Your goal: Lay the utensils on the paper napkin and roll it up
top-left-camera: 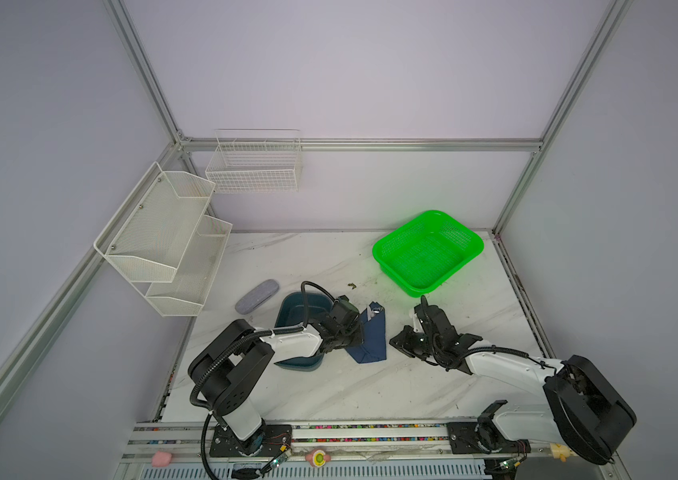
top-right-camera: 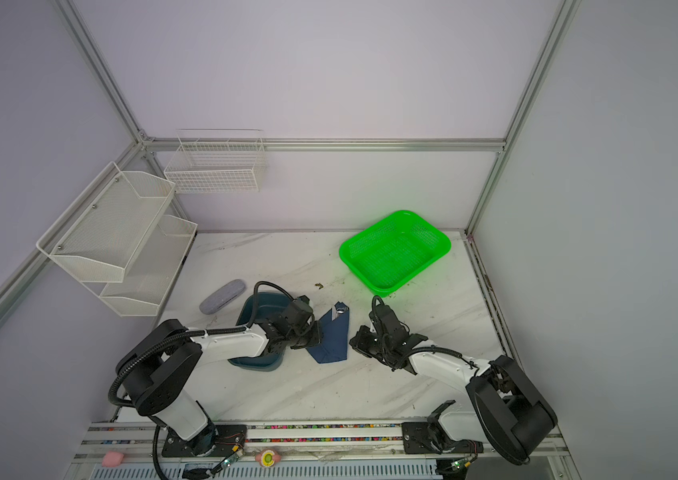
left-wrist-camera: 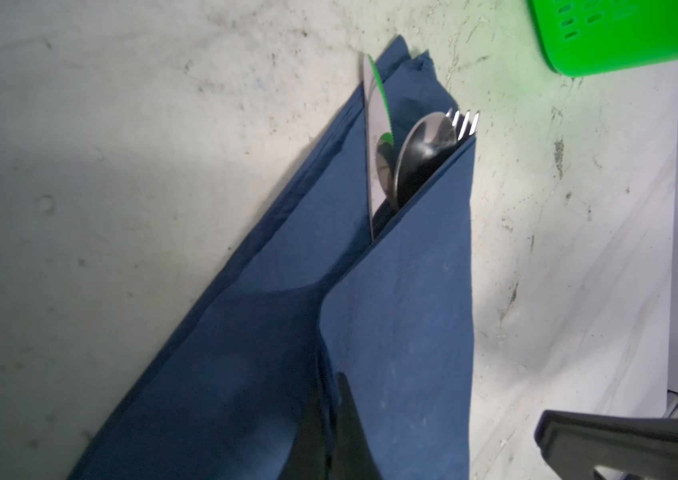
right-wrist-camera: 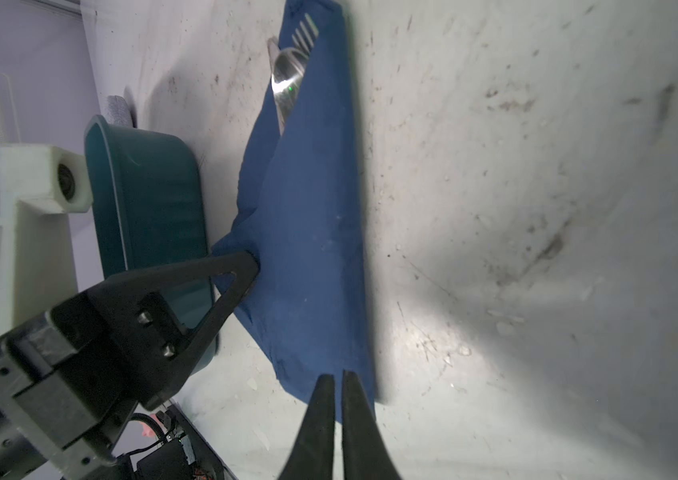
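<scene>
Thin navy blue paper napkin [top-left-camera: 372, 343]: folded over slim shiny silver metal utensils [left-wrist-camera: 424, 153], heads protruding, on white marbled desk [top-left-camera: 329, 386]. The left gripper [right-wrist-camera: 252, 264]: closed, pinching napkin's edge. The right gripper [right-wrist-camera: 338, 380]: fingers together, empty, at napkin's corner.

At the far right of your bench [top-left-camera: 329, 395] stands a green basket [top-left-camera: 426, 255], well apart from the grey case [top-left-camera: 257, 296] that lies toward the left edge, just beside the far corner of a dark teal tray [top-left-camera: 289, 318]. On the left wall you have a white two-tier mesh shelf [top-left-camera: 163, 237], and a white wire basket [top-left-camera: 254, 166] hangs on the back wall near the corner.
</scene>
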